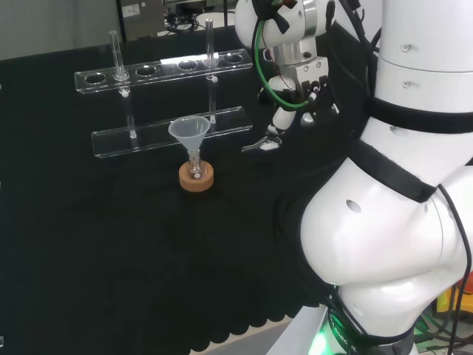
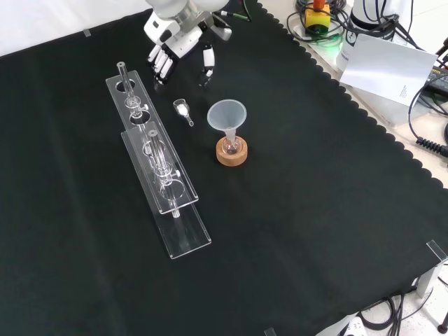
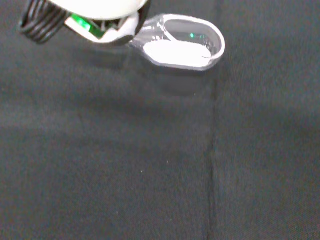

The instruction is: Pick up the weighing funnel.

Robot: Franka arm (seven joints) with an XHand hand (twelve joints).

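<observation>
Clear plastic on black cloth: the weighing funnel (image 2: 183,110) lay ungrasped, upper left of centre in the front view. The hand (image 2: 175,43) hovered near it, fingers relaxed and empty. The pickup was not yet made.

Black-cloth bench (image 2: 315,210) w/ weighing funnel (image 2: 183,110), cork ring (image 2: 232,158) & rack (image 2: 185,238), probably acrylic.

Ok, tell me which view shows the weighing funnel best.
The wrist view: the weighing funnel lies close and large, its clear bowl and a white patch inside plain. The front view shows it small on the cloth between the rack and the funnel, below the hand. The head view gives a faint glint.
</observation>
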